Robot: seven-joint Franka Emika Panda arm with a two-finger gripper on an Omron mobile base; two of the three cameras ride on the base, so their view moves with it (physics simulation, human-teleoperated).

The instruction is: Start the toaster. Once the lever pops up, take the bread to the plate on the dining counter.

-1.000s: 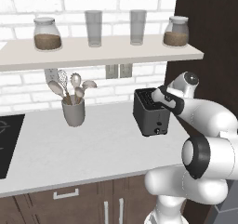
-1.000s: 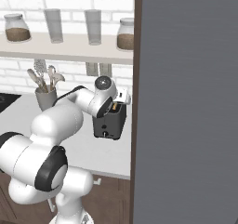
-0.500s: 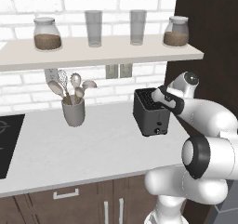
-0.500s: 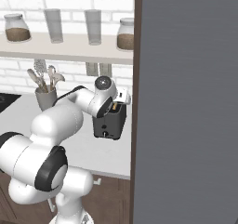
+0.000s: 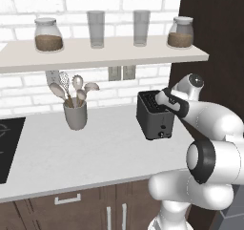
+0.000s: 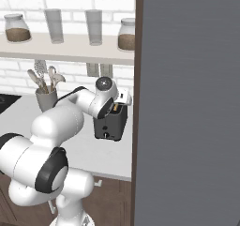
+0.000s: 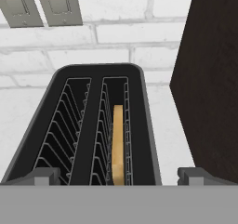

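Observation:
The dark toaster (image 5: 153,120) stands on the grey worktop (image 5: 95,152) beside a tall dark cabinet; it also appears in the right base view (image 6: 110,125). From the hand view I look down into its two slots (image 7: 93,70). The bread (image 7: 118,144), a thin tan slice, stands on edge low in the right-hand slot. My gripper (image 5: 161,100) hovers just over the toaster's top near its cabinet-side end, open, with one fingertip (image 7: 44,174) on each side of the bread's slot and nothing held. The plate and the dining counter are out of view.
A grey utensil cup (image 5: 75,114) stands to the toaster's left. A shelf (image 5: 95,57) above carries jars and glasses. The dark cabinet side (image 5: 214,43) rises close on the right. A black stovetop (image 5: 7,148) lies far left. Wall outlets (image 7: 42,4) sit behind the toaster.

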